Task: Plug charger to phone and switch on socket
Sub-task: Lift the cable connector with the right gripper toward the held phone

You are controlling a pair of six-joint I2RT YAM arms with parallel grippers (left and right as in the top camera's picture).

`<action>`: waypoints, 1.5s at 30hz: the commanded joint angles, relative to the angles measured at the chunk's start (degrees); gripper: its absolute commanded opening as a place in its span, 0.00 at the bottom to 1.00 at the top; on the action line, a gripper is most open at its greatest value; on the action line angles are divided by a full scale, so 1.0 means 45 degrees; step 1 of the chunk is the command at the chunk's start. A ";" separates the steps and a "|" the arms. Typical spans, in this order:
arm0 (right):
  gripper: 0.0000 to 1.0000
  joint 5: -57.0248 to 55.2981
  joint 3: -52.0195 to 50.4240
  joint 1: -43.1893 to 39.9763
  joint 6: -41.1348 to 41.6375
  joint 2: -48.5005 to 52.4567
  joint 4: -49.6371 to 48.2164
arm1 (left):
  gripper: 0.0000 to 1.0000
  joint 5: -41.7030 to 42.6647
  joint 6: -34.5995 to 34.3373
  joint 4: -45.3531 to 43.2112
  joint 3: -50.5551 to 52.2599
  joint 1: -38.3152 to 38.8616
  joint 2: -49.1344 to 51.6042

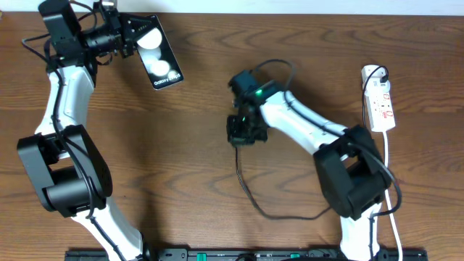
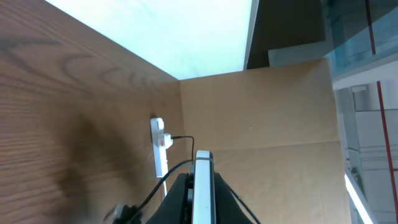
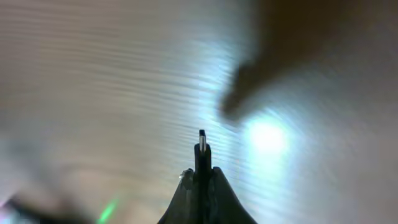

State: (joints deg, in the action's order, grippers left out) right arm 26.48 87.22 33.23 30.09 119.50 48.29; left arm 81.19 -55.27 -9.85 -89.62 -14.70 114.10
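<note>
1. Left gripper (image 1: 133,38), far-left corner of the bench (image 1: 181,181): clamped shut on one short end of the phone (image 1: 159,56), the rest of the slab pointing out toward the middle of the bench.
2. Phone face turned up to the overhead camera: two white circles, and along one edge a line of white print starting "Galaxy"; remaining letters too small to read.
3. From the left wrist: phone (image 2: 203,171) seen edge-on as a pale strip, pinched between the dark fingers (image 2: 180,200).
4. Right gripper (image 1: 243,132), near mid-bench and well apart from the phone: closed on the charger (image 1: 250,196), thin black cable trailing from it toward the front edge, then curving right under the arm.
5. From the right wrist: charger (image 3: 202,142) plug tip standing out just past the closed fingers (image 3: 217,196), above blurred wood grain.
6. Socket (image 1: 380,101) flat at the right edge, lengthwise front to back, a white plug with a black cable in its far end, white cord (image 1: 391,181) running to the front.
7. Small red marks on the socket; any printing there unreadable.
8. Green light (image 1: 256,93) lit on the right wrist.
</note>
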 commanded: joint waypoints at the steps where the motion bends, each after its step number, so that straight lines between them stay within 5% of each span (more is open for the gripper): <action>1: 0.01 0.5353 0.0282 -0.0481 -0.3755 -0.0466 -0.1141 | 0.07 0.0631 0.0291 -0.0083 -0.0131 -0.0112 -0.0296; 6: 0.03 0.9452 0.0282 -0.0709 -0.5581 -0.0461 -0.3385 | 0.07 0.0738 0.0277 -0.0355 -0.0131 -0.0112 -0.0296; 22: 0.03 1.0579 0.0257 -0.0389 -0.6339 0.0175 -0.6946 | 0.08 0.1962 0.0223 -0.2846 -0.0136 -0.0112 -0.0296; 30: 0.08 1.4003 0.0257 -0.0481 -0.5741 0.2113 -1.0312 | 0.07 0.1962 0.0238 -0.2861 -0.0136 -0.0112 -0.0296; 37: 0.08 1.3974 0.0257 -0.0291 -0.4133 0.2754 -1.2463 | 0.08 0.1758 0.0233 -0.3322 -0.0136 -0.0112 -0.0296; 45: 0.07 1.3046 0.0257 -0.0476 -0.0763 0.2754 -1.6310 | 0.08 -0.0646 -0.0369 -0.3317 -0.0136 -0.0112 -0.0296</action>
State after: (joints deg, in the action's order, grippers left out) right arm 86.59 88.03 31.59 17.98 132.57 -22.59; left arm 83.37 -54.68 -24.25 -89.60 -15.05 114.10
